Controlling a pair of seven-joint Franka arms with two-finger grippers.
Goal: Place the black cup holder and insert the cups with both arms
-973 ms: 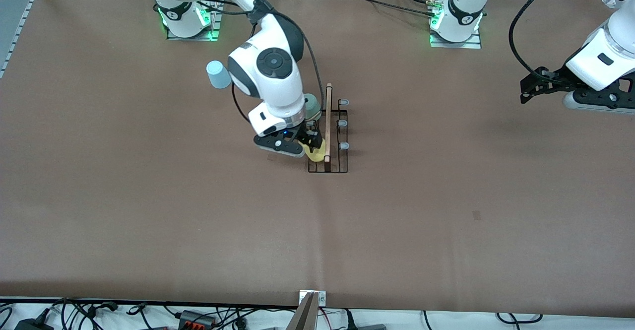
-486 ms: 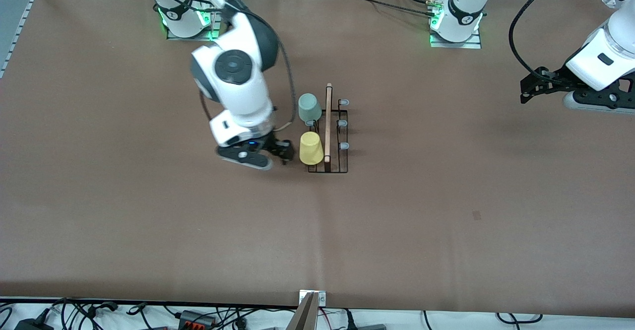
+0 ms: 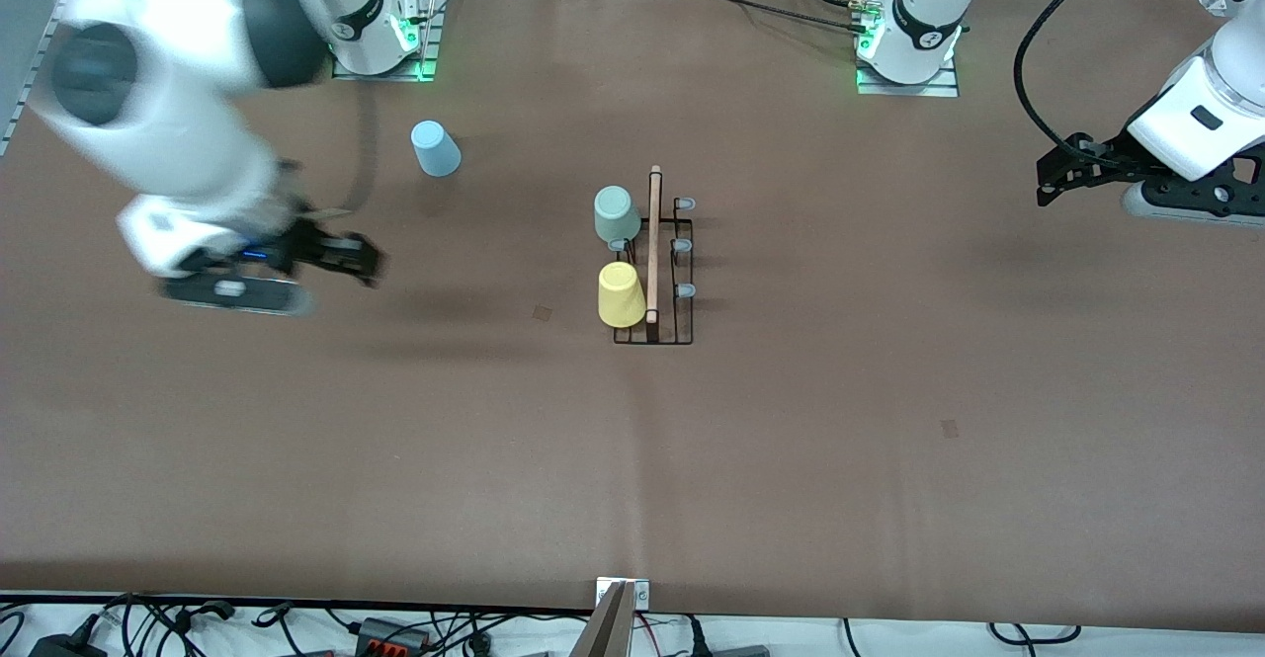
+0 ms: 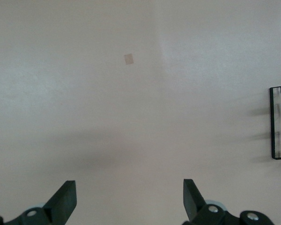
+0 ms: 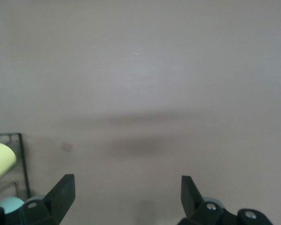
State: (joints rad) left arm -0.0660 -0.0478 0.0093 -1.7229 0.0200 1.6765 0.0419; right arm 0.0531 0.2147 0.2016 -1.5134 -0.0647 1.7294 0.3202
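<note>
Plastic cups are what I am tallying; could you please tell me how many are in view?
3. The pale mint green plastic cup and yellow plastic cup sit on the black wire cup holder. The light blue plastic cup stands on the table toward the right arm's end.

1. Brown table cover [image 3: 791, 459], spans whole work surface.
2. Small tape square [image 3: 950, 429] on cover, toward left arm's end, near the front camera.
3. Tangled cables [image 3: 198, 627] and a black power strip [image 3: 390, 634] along the table's edge nearest the camera.
</note>
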